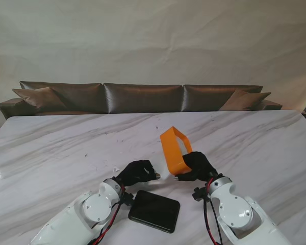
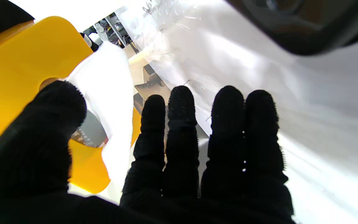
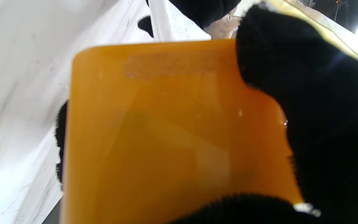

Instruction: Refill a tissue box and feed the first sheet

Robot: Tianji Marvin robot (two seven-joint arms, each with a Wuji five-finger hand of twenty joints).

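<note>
The orange box shell [image 1: 175,151] is held tilted off the table [image 1: 66,143] in the right hand [image 1: 198,166], thumb and fingers closed on its wall. The left hand [image 1: 137,172] lies just beside it, fingers [image 2: 182,124] straight and together, holding nothing that can be made out. A dark tray [image 1: 154,210] lies nearer, between the arms. A white sheet [image 2: 110,93], the first tissue from the pack, is glimpsed by the shell in the left wrist view. The loading step appears to be done; the first sheet is being fed out through the slot.
</note>
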